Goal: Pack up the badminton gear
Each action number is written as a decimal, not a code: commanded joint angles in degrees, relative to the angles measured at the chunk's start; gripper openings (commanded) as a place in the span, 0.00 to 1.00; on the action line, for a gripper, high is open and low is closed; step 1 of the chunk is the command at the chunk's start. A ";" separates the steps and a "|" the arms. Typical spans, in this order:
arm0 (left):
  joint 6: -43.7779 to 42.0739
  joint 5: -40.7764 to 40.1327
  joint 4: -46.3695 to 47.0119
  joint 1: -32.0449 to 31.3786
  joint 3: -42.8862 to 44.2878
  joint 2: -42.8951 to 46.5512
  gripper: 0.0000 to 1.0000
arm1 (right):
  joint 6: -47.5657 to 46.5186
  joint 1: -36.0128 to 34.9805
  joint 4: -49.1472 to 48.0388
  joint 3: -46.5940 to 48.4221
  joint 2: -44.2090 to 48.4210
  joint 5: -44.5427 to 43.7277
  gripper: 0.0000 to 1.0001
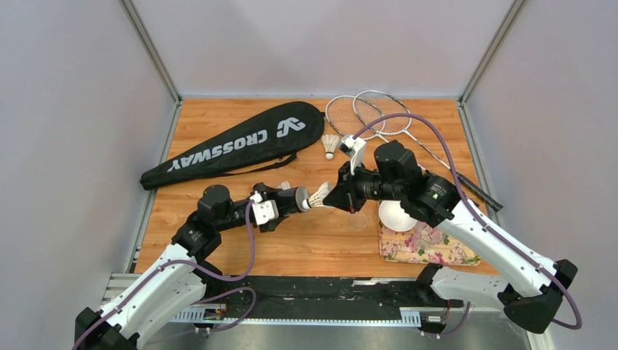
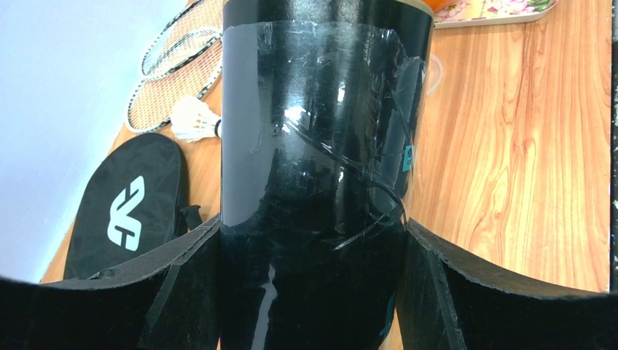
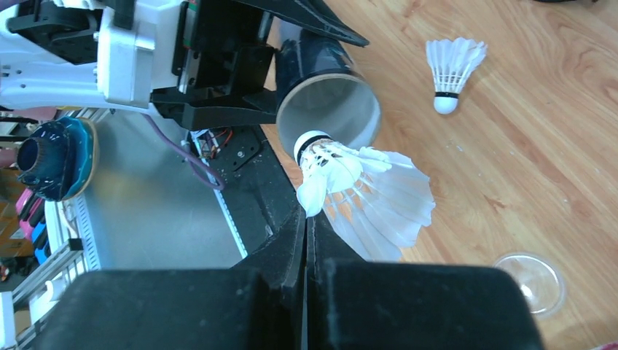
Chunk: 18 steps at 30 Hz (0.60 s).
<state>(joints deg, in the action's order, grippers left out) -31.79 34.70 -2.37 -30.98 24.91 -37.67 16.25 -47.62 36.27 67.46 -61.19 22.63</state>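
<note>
Holding the long dark tube (image 2: 321,146) at mid-frame of the top view, the left gripper (image 1: 290,201) is clamped on it with one finger pressed to each side of the glossy wall. The tube lies roughly level above the desk (image 1: 306,248), open mouth facing right. The right gripper (image 3: 306,233) has its fingers pinched together on the feather skirt of a white shuttlecock (image 3: 364,197). The cork tip sits at the lower rim of the tube mouth, not yet inside; contact cannot be confirmed.

At lower right, a white bowl (image 1: 397,216) overlaps the upper-left corner of the flower-patterned tray (image 1: 437,251). A clear round cap (image 3: 536,281) lies on the desk just beside them.

Farther up, a second shuttlecock (image 1: 331,144) lies on the desk between the black CROSSWAY racket bag (image 1: 233,142), flat and diagonal at upper left, and the two rackets (image 1: 368,115). The racket heads overlap at upper centre, with the handles running toward the right edge.
</note>
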 commanded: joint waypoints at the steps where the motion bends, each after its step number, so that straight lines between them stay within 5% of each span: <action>1: 0.15 2.74 0.70 0.05 1.46 0.05 0.16 | 2.82 -1.95 -7.07 0.31 -0.59 -0.03 0.00; 18: 2.26 1.69 4.66 0.13 0.67 2.34 0.13 | 16.00 -5.56 -25.54 -2.33 -8.33 0.75 0.00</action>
<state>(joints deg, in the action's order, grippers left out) -30.74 35.07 -1.58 -30.98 24.91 -36.47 27.33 -52.82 20.14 65.65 -69.65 22.11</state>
